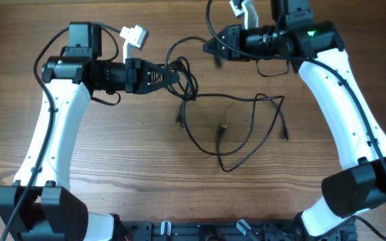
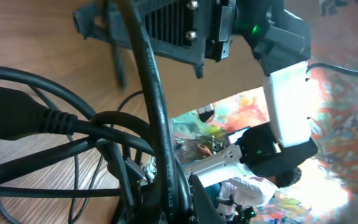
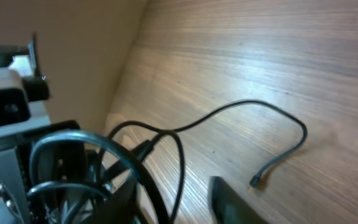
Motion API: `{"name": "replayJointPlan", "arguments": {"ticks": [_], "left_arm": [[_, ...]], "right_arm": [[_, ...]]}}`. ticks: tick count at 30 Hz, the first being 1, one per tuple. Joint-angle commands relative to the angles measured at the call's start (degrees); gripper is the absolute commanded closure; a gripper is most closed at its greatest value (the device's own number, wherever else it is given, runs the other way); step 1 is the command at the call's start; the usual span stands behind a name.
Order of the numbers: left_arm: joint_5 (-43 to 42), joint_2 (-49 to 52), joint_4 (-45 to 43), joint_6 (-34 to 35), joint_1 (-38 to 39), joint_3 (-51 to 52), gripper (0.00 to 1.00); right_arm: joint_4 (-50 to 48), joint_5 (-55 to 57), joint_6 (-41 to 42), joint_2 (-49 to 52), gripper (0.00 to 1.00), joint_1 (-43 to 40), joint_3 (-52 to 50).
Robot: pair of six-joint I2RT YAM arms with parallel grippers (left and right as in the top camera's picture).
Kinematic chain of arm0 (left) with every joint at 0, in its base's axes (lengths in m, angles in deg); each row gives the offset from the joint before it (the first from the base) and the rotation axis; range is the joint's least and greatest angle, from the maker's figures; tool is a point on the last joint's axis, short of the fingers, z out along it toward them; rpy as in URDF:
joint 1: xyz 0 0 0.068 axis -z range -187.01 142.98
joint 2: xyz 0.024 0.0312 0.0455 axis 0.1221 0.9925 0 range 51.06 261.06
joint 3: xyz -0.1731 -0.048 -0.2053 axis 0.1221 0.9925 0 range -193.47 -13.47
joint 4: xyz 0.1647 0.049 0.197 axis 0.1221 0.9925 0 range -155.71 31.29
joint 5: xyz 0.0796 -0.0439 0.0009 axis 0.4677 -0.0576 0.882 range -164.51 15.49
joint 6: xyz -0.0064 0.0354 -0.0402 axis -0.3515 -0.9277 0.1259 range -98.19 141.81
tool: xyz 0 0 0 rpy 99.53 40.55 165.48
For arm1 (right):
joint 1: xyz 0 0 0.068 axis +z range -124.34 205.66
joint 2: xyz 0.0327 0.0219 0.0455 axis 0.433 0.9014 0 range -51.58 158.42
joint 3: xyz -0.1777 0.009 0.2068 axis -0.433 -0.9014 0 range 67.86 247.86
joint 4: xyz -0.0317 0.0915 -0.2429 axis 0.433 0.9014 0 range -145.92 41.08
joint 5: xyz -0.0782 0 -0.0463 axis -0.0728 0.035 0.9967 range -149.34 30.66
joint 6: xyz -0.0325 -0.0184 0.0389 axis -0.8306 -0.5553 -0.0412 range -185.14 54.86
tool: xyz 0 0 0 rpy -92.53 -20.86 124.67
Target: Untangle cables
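On the near side of the brown wooden bench [image 1: 112, 161], loose loops of the thin black cables [image 1: 188, 86] lie sprawled and slack. Farther out, the left tool [image 1: 173, 75] is clamped on the knotted part of those cables. Beyond it, the right tool [image 1: 212, 48] meets a strand running from the knot; it is open. A hard pull apart would likely cinch the knot tighter, or the strand could slip out.
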Motion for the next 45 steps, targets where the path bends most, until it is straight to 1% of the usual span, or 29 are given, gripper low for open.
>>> {"name": "replayJointPlan", "arguments": {"ticks": [1, 3, 6, 7, 10, 11, 13, 16, 19, 24, 28, 30, 32, 34, 37, 39, 41, 42, 45], "left_arm": [[0.5, -0.5, -0.1, -1.1, -0.4, -0.5, 0.96], [1.2, -0.5, -0.5, 3.6, -1.4, -0.5, 0.96], [1.2, -0.5, -2.1, 9.6, -2.0, -0.5, 0.96], [1.2, -0.5, -3.6, 14.1, -2.0, -0.5, 0.96], [1.2, -0.5, -5.7, 22.1, -2.0, -0.5, 0.96], [1.2, -0.5, -6.1, 24.5, -2.0, -0.5, 0.96], [1.2, -0.5, -6.1, 26.8, -2.0, -0.5, 0.96], [1.2, -0.5, -6.1, 28.4, -2.3, -0.5, 0.96], [1.2, -0.5, -6.1, 28.4, -2.3, -0.5, 0.96], [1.8, -0.5, -6.1, 28.2, -2.3, -0.5, 0.96], [2.6, -0.5, -6.1, 28.2, -2.3, -0.5, 0.96], [2.8, -0.5, -6.1, 28.2, -2.3, -0.5, 0.96], [5.0, -0.5, -6.1, 28.2, -2.3, -0.5, 0.96], [7.0, -0.5, -6.1, 28.2, -2.3, -0.5, 0.96], [7.2, -0.5, -6.1, 28.2, -2.3, -0.5, 0.96], [7.2, -0.5, -6.1, 28.2, -2.3, -0.5, 0.96], [7.2, -0.5, -6.1, 28.2, -2.3, -0.5, 0.96], [7.2, -0.5, -6.1, 28.2, -2.3, -0.5, 0.96], [7.2, -0.5, -6.1, 28.4, -2.3, -0.5, 0.96]], "right_arm": [[0.5, 1.9, -2.8, -5.0, 0.47, 0.6, 0.5], [1.6, 2.2, -4.5, -8.5, 0.39, 1.9, 0.5], [3.1, 2.7, -6.4, -10.4, 0.38, 5.2, 0.5], [4.0, 4.8, -6.9, -10.5, 0.39, 7.7, 0.5], [4.9, 13.6, -7.2, -10.0, 0.44, 13.9, 0.5], [4.7, 17.0, -7.2, -9.7, 0.51, 16.5, 0.5], [4.7, 22.1, -7.2, -9.1, 0.57, 18.8, 0.5], [4.8, 26.6, -7.3, -8.0, 0.62, 19.6, 0.3], [4.9, 29.0, -8.6, -7.1, 0.66, 19.6, -0.1], [3.2, 28.9, -8.9, -7.1, 0.66, 19.6, 0.0], [3.2, 33.7, -8.8, -7.1, 0.65, 19.5, 0.0], [2.7, 33.0, -8.7, -7.2, 0.65, 19.5, 0.0], [1.6, 29.1, -9.6, -7.3, 0.64, 19.5, 0.0], [1.0, 29.1, -10.1, -7.3, 0.64, 19.5, 0.0], [1.7, 30.0, -10.2, -7.3, 0.64, 19.5, 0.0], [3.0, 29.3, -10.3, -7.1, 0.57, 19.5, -0.1], [5.4, 27.7, -11.0, -6.3, 0.56, 19.5, -0.1], [6.5, 26.6, -12.0, -5.6, 0.56, 19.6, -0.1], [8.4, 26.5, -12.7, -3.6, 0.62, 19.6, -0.1]]}}
